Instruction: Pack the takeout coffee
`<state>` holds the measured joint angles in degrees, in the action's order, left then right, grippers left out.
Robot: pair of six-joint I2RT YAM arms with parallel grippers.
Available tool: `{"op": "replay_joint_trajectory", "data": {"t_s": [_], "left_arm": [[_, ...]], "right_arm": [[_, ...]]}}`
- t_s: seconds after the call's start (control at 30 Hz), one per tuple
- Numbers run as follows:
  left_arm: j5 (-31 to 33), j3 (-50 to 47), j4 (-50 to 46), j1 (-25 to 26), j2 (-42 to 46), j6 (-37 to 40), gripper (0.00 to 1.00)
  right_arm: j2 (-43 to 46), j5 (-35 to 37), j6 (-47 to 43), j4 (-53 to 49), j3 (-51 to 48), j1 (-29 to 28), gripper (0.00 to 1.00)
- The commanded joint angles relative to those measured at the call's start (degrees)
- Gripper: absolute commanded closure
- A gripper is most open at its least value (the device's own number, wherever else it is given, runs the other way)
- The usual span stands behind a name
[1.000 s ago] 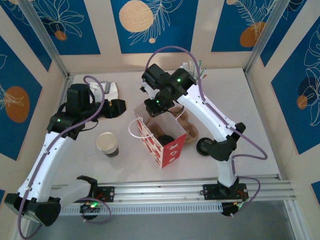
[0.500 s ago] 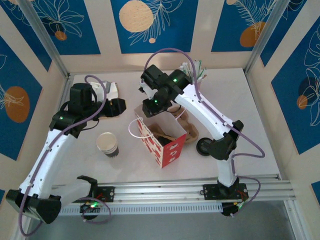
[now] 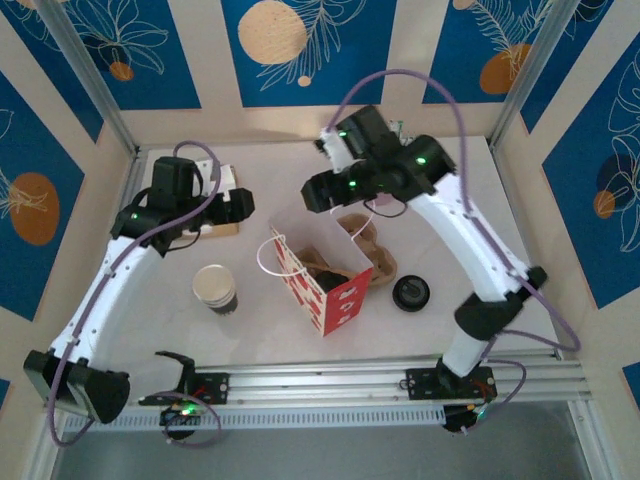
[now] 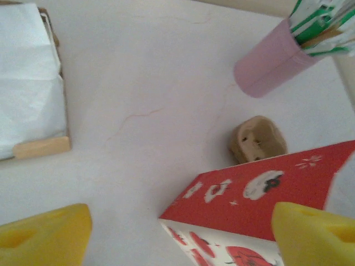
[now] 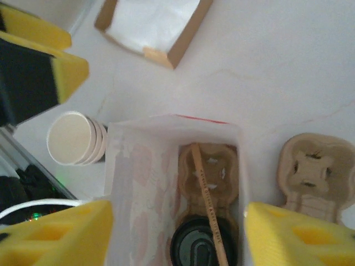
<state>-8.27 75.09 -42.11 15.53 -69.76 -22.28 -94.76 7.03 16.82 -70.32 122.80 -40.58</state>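
The takeout coffee [image 5: 201, 250], a cup with a round black lid, sits in a cardboard carrier [image 5: 208, 160] at the bottom of the red-and-white bag [image 5: 138, 183]. A wooden stirrer [image 5: 204, 191] lies across it. My right gripper [image 5: 177, 233] hovers open above the bag's mouth, a yellow pad on either side and nothing between them. From above, the bag [image 3: 325, 285] stands mid-table with the right gripper [image 3: 318, 192] just behind it. Left of the bag's far corner [image 4: 249, 188], my left gripper [image 4: 177, 238] [image 3: 245, 203] is open and empty.
A stack of open paper cups [image 3: 215, 288] stands left of the bag. A loose black lid [image 3: 411, 293] and spare cardboard carriers [image 3: 372, 250] lie to its right. A napkin box [image 4: 30, 88] sits at the back left, a pink cup of sticks [image 4: 270, 65] at the back.
My right gripper has risen from the bag's mouth, moved back and opened, leaving the stirrer inside. My left gripper has opened wider and shifted slightly toward the back.
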Motion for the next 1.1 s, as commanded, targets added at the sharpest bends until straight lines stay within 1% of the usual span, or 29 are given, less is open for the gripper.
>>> {"op": "replay_joint_trajectory", "data": {"t_s": [0.0, 0.1, 0.2, 0.27, 0.33, 0.4, 0.47, 0.63, 0.8, 0.93, 1.07], "left_arm": [[5.3, 3.9, -2.4, -2.0, -3.3, -0.3, 0.00], [9.0, 7.4, -4.1, -4.2, -8.2, -0.2, 0.00], [11.4, 11.5, -5.6, -6.8, -14.8, -0.1, 0.00], [12.9, 14.9, -6.7, -8.3, -20.0, 0.0, 0.04], [13.0, 19.2, -8.1, -9.8, -26.0, 0.0, 0.12], [13.6, 23.5, -9.6, -11.0, -31.7, 0.3, 0.23], [14.7, 27.2, -10.9, -11.6, -36.5, 1.0, 0.28], [17.4, 33.7, -13.2, -13.2, -46.2, 2.3, 0.33], [16.6, 36.2, -13.0, -15.4, -51.8, 2.7, 0.43], [16.4, 40.8, -16.0, -15.8, -56.7, 3.7, 0.49], [17.4, 44.8, -18.5, -16.0, -60.5, 4.6, 0.54]], "right_arm": [[6.7, -2.6, 1.4, 9.6, -6.4, 4.5, 0.20], [10.6, -6.5, 3.3, 15.1, -12.4, 10.8, 0.09], [9.7, -10.9, 4.0, 16.9, -14.8, 15.4, 0.06], [8.3, -12.7, 4.3, 18.2, -15.8, 17.0, 0.04], [6.4, -14.4, 4.5, 19.1, -16.4, 18.1, 0.02], [4.2, -15.4, 4.2, 19.5, -16.4, 18.8, 0.01], [2.0, -16.1, 4.1, 19.7, -16.0, 19.4, 0.01], [-6.2, -19.6, 4.5, 19.5, -11.1, 20.8, 0.01], [-17.6, -22.0, 3.7, 15.2, 0.4, 19.9, 0.01], [-23.2, -23.0, 3.3, 13.3, 6.1, 18.6, 0.01], [-26.1, -23.4, 3.0, 12.1, 8.4, 18.1, 0.01]]}}
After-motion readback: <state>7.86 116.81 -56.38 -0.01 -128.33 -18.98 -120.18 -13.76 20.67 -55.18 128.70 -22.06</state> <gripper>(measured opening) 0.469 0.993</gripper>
